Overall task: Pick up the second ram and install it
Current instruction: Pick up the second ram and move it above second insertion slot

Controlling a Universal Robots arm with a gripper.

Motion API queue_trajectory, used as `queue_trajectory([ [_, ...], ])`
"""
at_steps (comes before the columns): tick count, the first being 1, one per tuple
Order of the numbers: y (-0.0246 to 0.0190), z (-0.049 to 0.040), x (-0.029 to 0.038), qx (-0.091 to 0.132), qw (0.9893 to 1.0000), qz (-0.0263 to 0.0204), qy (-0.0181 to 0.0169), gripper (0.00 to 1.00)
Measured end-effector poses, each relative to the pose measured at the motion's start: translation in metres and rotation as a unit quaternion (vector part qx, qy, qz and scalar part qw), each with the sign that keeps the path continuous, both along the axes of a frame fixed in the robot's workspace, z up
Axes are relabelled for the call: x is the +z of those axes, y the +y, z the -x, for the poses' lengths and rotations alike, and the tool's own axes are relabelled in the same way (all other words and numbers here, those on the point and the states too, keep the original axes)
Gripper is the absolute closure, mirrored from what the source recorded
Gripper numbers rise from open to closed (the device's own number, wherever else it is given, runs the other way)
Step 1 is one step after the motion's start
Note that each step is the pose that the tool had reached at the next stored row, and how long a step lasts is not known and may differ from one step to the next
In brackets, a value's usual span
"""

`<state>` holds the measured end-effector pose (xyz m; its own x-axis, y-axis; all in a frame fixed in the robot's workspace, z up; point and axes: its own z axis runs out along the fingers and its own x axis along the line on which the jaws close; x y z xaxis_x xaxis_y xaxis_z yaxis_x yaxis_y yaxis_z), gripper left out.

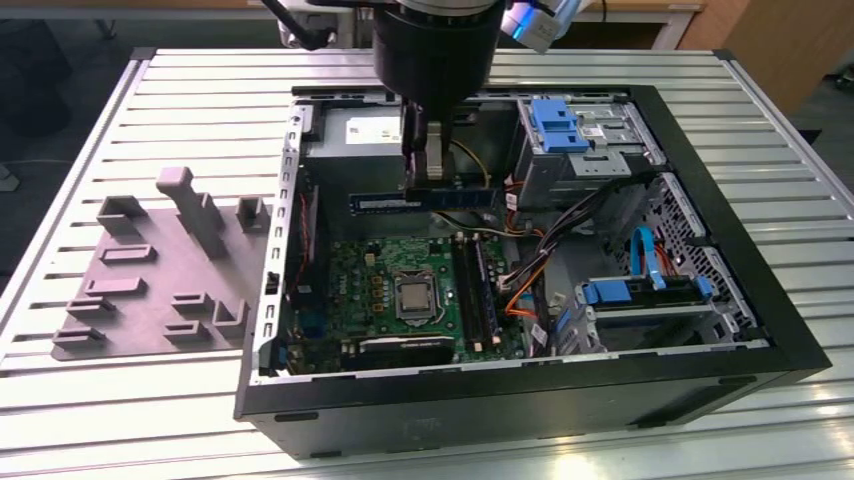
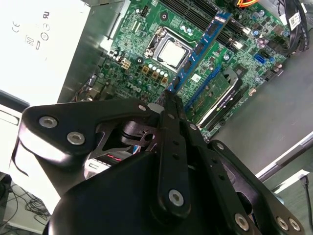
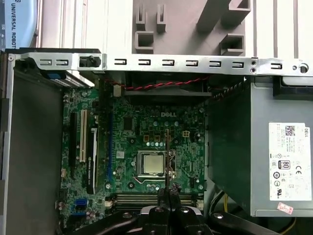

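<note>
The second ram (image 1: 400, 201) is a long thin blue stick hanging level above the green motherboard (image 1: 380, 275) inside the open computer case (image 1: 747, 330). My gripper (image 1: 424, 185) is shut on the stick near its middle, over the back part of the board. In the second wrist view the ram (image 2: 200, 46) runs out from the gripper (image 2: 171, 98) across the board, beside the processor socket (image 2: 172, 51). In the first wrist view the ram (image 3: 167, 156) shows edge-on above the gripper (image 3: 167, 193). The dark memory slots (image 1: 474, 290) lie lower on the board, towards the exterior view's right.
A grey moulded tray (image 1: 147, 280) with upright blocks lies on the slatted table (image 1: 160, 70) at the exterior view's left of the case. A power supply (image 3: 259, 156) stands at the case's back. Drive cages with blue clips (image 1: 561, 125) and bundled cables (image 1: 534, 270) fill the right side.
</note>
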<state>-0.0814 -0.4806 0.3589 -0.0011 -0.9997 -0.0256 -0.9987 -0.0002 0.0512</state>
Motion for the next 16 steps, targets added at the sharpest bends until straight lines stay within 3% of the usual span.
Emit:
queue_trajectory([
  [7,0.0,-0.0005,-0.004,0.0,1.0,0.0001,-0.0011,0.89],
  [16,0.0,-0.0083,-0.0087,0.0,1.0,0.0001,-0.0011,0.89],
])
